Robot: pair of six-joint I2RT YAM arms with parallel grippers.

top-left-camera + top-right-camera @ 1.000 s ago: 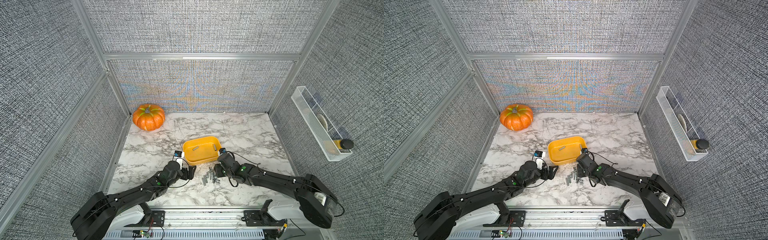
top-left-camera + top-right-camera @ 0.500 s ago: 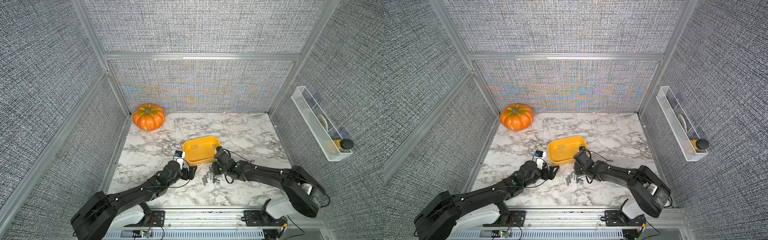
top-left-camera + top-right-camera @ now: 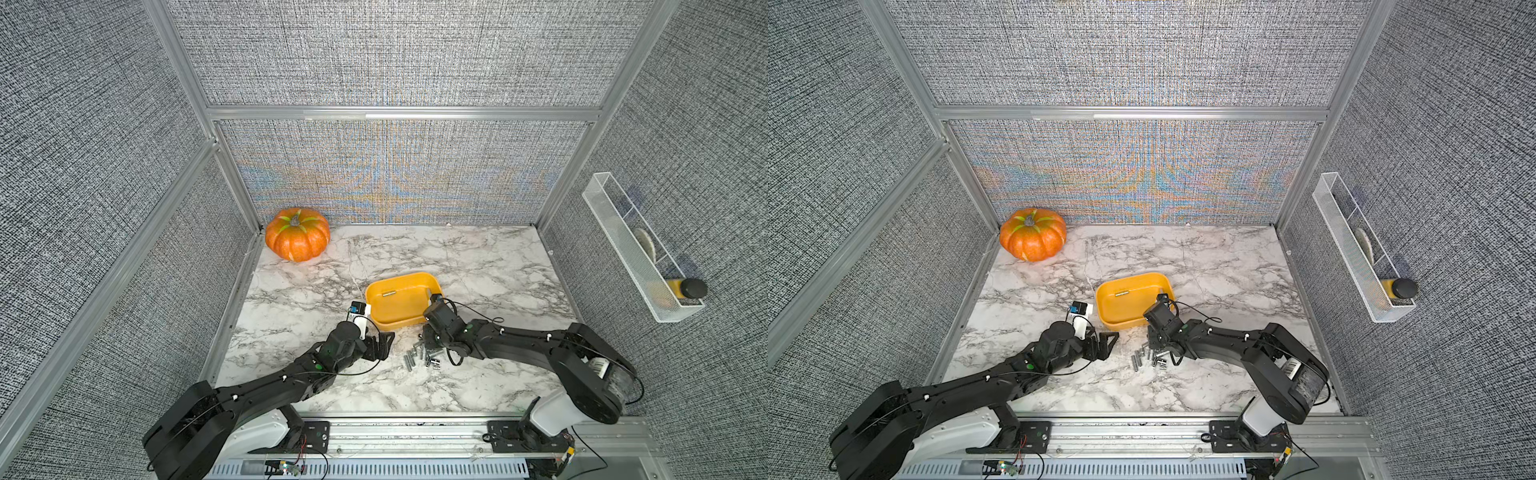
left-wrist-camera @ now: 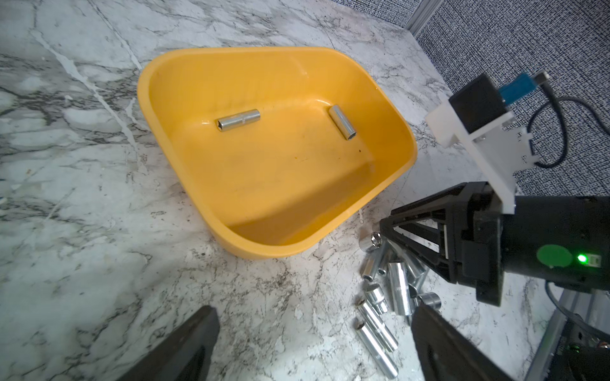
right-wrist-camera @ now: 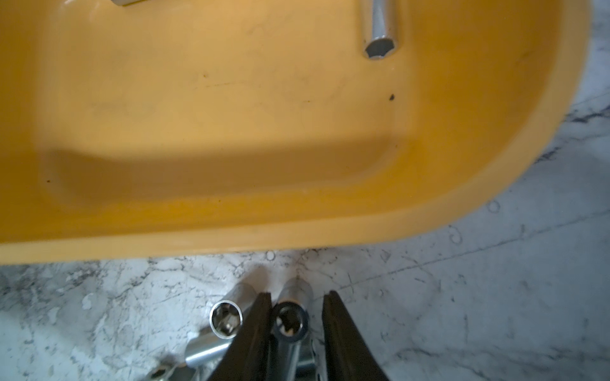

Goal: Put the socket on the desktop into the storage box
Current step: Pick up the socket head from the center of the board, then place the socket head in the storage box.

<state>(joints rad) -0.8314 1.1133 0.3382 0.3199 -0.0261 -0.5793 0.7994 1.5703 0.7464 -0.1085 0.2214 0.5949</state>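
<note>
Pumpkin (image 3: 297, 241) sits in the back left corner of the counter (image 3: 478, 266). Left fingers (image 3: 380, 343) are spread wide and empty over bare counter, just beside the near left corner of the box (image 4: 264, 171). The box lies mid-counter with two sockets (image 4: 239, 120) flat inside, apart from each other. A pile (image 3: 419, 357) of sockets lies just before its near wall. Right fingers (image 5: 251, 336) stand narrow around one socket (image 5: 290, 321) of the pile, with a slim gap on one side. A basket (image 3: 619, 253) hangs on the right wall.

Grey woven walls (image 3: 374, 62), aluminium frame (image 3: 403, 113)
</note>
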